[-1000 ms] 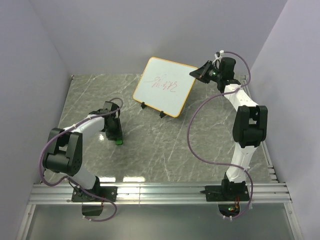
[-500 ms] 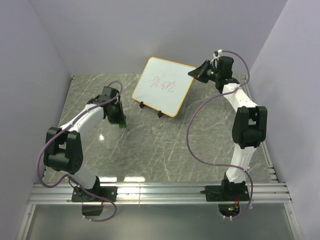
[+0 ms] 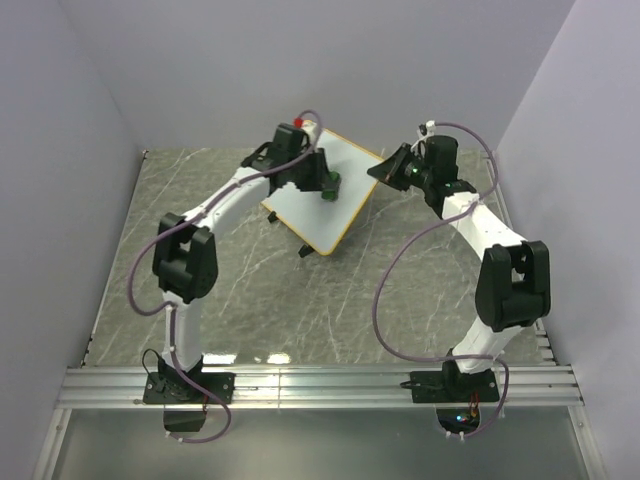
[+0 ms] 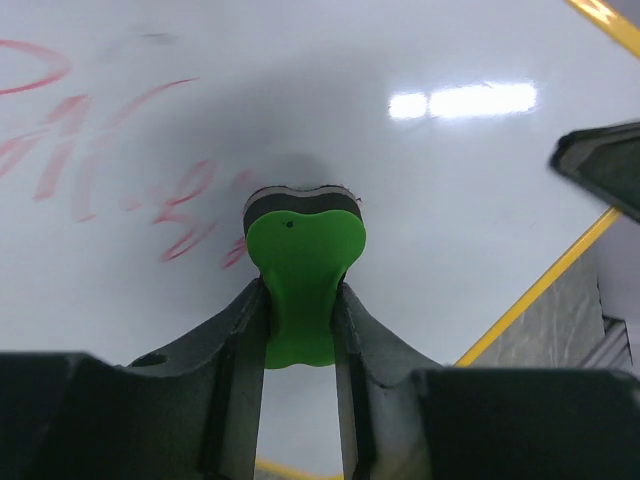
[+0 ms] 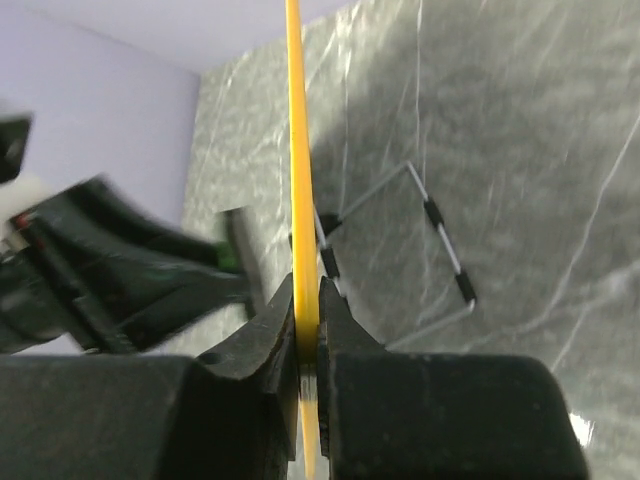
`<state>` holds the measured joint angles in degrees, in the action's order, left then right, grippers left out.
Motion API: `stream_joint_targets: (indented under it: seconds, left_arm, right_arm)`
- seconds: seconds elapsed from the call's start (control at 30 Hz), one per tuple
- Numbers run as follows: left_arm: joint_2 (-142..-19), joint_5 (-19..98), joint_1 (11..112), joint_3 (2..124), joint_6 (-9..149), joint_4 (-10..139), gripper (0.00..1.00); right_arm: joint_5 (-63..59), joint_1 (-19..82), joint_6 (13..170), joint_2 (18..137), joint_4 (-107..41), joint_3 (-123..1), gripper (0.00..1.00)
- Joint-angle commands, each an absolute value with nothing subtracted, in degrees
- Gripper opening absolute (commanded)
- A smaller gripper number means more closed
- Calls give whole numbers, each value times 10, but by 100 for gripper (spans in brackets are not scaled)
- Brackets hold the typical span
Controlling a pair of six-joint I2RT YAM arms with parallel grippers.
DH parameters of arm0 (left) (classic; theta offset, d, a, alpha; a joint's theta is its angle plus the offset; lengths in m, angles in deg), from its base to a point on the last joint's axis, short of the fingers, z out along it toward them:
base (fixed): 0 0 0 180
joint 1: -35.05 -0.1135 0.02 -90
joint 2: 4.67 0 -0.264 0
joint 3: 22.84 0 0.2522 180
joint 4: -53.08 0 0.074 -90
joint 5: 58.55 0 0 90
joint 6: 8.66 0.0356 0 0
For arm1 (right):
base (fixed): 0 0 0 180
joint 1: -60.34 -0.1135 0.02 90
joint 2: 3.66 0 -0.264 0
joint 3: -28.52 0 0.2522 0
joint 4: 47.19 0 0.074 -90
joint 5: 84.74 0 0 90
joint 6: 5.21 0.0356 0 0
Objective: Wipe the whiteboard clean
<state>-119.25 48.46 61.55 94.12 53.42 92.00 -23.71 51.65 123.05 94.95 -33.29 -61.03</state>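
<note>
The whiteboard [image 3: 318, 215] is sitting tilted at the far centre of the tabletop [image 3: 300, 300], with red scribbles [image 4: 90, 150] still showing on its face. The right gripper [image 3: 388, 170] is pinching its orange right rim, fingers [image 5: 268, 325] narrow on the edge. The left gripper [image 3: 326, 185], low over the tabletop on the left a second ago, is now pressing the green eraser [image 4: 300, 250] held in its fingers to the board beside the marks. Wiping appears to be just beginning. Pale lilac walls [image 3: 300, 60] are enclosing the grey marbled surface.
</note>
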Motion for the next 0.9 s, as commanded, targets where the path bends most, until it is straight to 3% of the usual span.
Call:
stream_joint_targets:
  seconds: [0.0, 0.33, 0.6, 0.87]
  left_arm:
    - [-1222, 528, 654, 1006, 534, 928, 0]
    - [-1228, 532, 682, 971, 551, 931, 0]
    - [-1276, 478, 594, 964, 535, 1028, 0]
    - [-1208, 491, 604, 815, 551, 1023, 0]
  right_arm:
    - [-237, 481, 1140, 929, -221, -546, 0]
    - [-203, 460, 1164, 866, -266, -440, 0]
    - [-183, 458, 1180, 816, -292, -388, 0]
    - [-176, 457, 1188, 819, -307, -391, 0]
